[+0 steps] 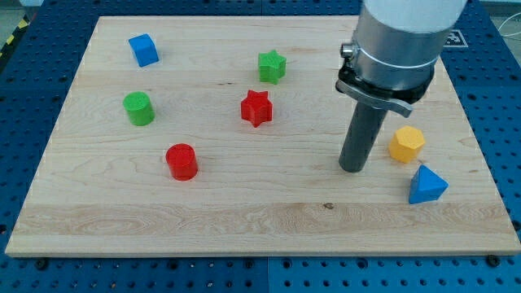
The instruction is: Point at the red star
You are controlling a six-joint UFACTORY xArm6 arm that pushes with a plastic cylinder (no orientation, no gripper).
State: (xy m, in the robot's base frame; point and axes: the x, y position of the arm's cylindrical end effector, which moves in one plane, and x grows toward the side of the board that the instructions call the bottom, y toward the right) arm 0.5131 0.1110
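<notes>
Seven blocks in view on the wooden board (244, 220). Red star (256, 107) near centre. My tip (352, 168), bare rod holding nothing, sits well right of it, beside yellow hexagon block (405, 144). No legible writing.

**Non-task items on the board**

- Wooden board (244, 220): pale, grain running across the view, lying on a blue perforated table (24, 146).
- Blue cube (143, 50): near the view's top left corner of the board.
- Green cylinder (138, 108): upright, below the blue cube, well apart from it.
- Red cylinder (181, 161): upright, below and to the right of the green cylinder.
- Green star (272, 66): upper middle of the board.
- Yellow hexagonal block (405, 144): at the view's right.
- Blue triangular block (426, 185): just below the yellow hexagonal block, near the right edge.
- Black-and-white marker tag (451, 37): top right corner, partly hidden.
</notes>
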